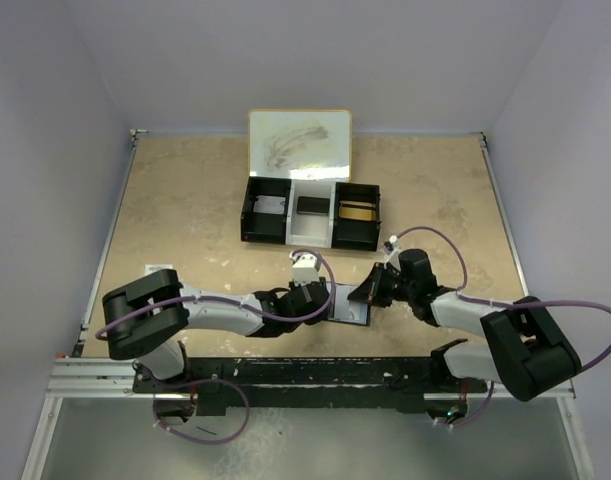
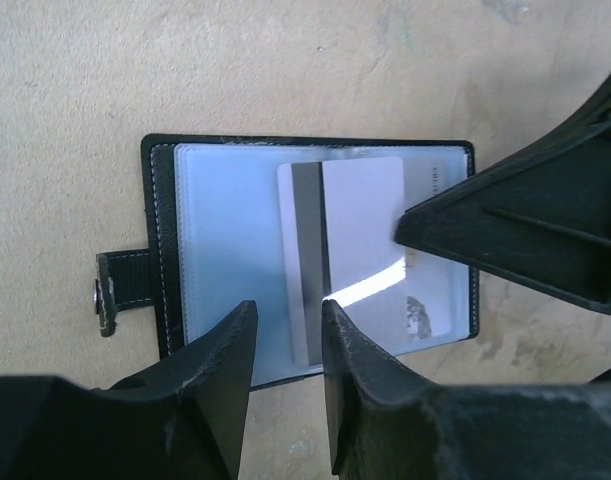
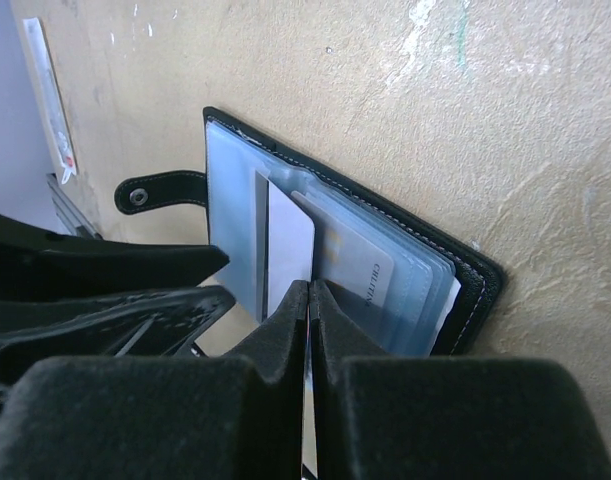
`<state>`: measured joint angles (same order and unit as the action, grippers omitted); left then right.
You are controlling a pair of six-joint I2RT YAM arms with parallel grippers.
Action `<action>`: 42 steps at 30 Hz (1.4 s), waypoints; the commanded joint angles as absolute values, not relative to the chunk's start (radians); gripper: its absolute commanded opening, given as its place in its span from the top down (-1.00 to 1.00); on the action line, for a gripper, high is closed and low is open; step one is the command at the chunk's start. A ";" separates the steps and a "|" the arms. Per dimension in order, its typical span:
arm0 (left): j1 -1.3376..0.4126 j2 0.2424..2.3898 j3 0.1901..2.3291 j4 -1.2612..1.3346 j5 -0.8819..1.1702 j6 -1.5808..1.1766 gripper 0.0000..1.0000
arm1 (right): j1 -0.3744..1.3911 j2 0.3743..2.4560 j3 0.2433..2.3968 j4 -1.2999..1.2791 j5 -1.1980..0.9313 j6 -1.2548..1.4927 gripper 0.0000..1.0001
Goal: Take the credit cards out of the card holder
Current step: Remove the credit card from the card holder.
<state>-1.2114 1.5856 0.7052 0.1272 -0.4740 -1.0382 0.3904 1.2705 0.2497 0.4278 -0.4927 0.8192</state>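
The table (image 1: 185, 220) has a tan, mottled top with pale scuffs and blotches, walled in on the left, right and far sides. Two things rest directly on it, besides a flat white item at the left. A black-and-white tray (image 1: 265, 236) with three compartments sits toward the far middle, its white lid (image 1: 299, 143) standing upright behind it. Nearer the front edge, just right of centre and well apart from the tray, the card holder (image 1: 349, 308) lies open and flat, shiny pocketed inside facing up, its snap tab (image 2: 120, 290) stretched out on the bare surface.
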 commanded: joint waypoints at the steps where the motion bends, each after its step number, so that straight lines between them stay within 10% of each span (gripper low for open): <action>1: -1.206 1.621 0.699 0.147 -0.478 -1.071 0.44 | 0.386 1.271 0.253 0.468 -0.494 0.819 0.94; 26: -1.206 1.613 0.687 0.076 -0.515 -1.074 0.81 | 0.423 1.423 0.163 0.793 -0.642 0.912 0.53; 42: -1.206 1.586 0.668 0.053 -0.544 -1.090 0.81 | 0.425 1.390 0.203 0.734 -0.522 0.938 1.00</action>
